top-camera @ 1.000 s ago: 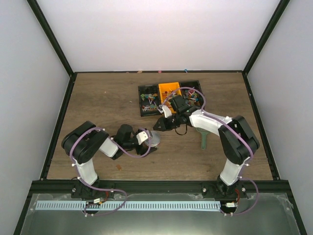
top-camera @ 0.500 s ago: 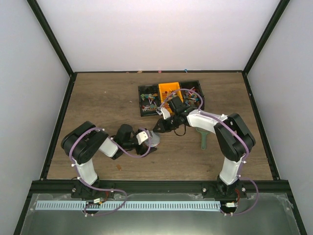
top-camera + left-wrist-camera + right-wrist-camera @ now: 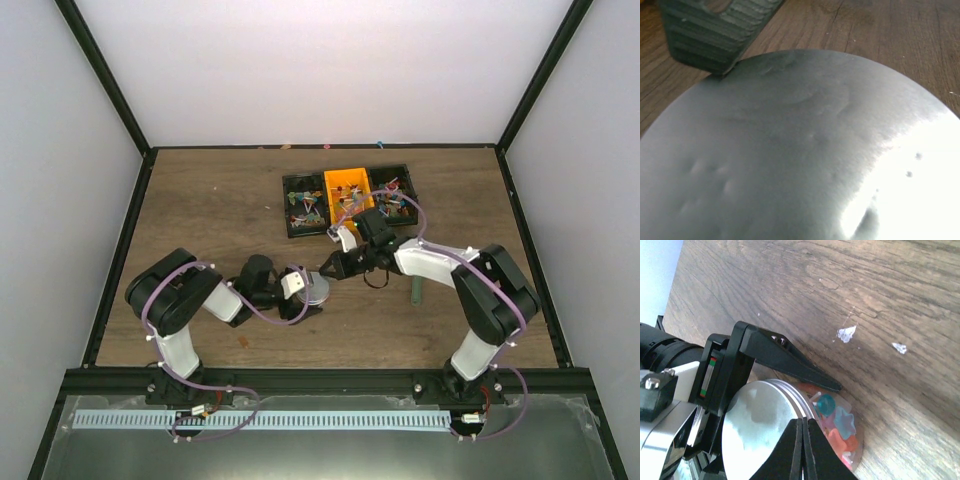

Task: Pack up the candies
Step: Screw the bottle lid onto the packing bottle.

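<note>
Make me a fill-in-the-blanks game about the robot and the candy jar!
1. The jar of candies has a shiny ____ lid.
2. The left gripper holds the jar, and the right gripper is ____ (open or shut).
3. The tray has ____ compartments.
4. Its middle compartment is coloured ____.

Missing words: silver, shut, three, orange.
</note>
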Controlling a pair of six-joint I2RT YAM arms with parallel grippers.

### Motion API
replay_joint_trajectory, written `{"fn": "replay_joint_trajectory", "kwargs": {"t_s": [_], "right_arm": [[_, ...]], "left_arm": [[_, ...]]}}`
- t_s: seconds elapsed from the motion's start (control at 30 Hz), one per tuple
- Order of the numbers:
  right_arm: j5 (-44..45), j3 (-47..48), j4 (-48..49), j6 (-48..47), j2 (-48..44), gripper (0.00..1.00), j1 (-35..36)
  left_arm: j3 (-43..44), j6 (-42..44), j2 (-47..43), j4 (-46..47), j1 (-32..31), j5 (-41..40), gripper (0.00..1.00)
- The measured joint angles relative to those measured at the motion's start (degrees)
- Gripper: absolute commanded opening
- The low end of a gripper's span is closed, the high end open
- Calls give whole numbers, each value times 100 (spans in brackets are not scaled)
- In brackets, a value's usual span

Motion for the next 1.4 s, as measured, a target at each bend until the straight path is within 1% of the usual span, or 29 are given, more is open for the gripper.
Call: {"fn": "replay_joint_trajectory", "kwargs": {"t_s": [0.27, 0.67, 0.73, 0.83, 0.97, 1.03, 1.1, 1.2, 1.3, 1.4], "right_arm": [[66, -704, 452, 284, -522, 1, 24], [625, -1276, 734, 938, -1158, 1, 339], [632, -1338, 717, 1016, -1237, 1, 367], [472, -1349, 435, 1064, -1360, 1, 487], [90, -1346, 28, 1071, -1377, 1, 927], [24, -1318, -138, 1084, -1421, 3, 839], [37, -1196, -299, 1064, -1429, 10, 654], [125, -787, -490, 962, -1421, 16, 385], [256, -304, -560, 809, -1270, 16, 214], [424, 170, -623, 568, -844, 16, 144]], "left_arm": [[0, 2, -105, -195, -24, 42, 90], [0, 24, -103, -197, -22, 70, 90], [0, 26, -103, -197, -22, 70, 90], [11, -28, -98, -186, 9, -48, 90], [109, -144, -63, -212, 48, -251, 90], [109, -146, -63, -212, 46, -267, 91], [109, -142, -63, -214, 46, -269, 91], [109, -138, -63, -219, 46, -267, 91], [111, -136, -63, -223, 46, -264, 91], [111, -136, -63, -223, 46, -262, 91]]}}
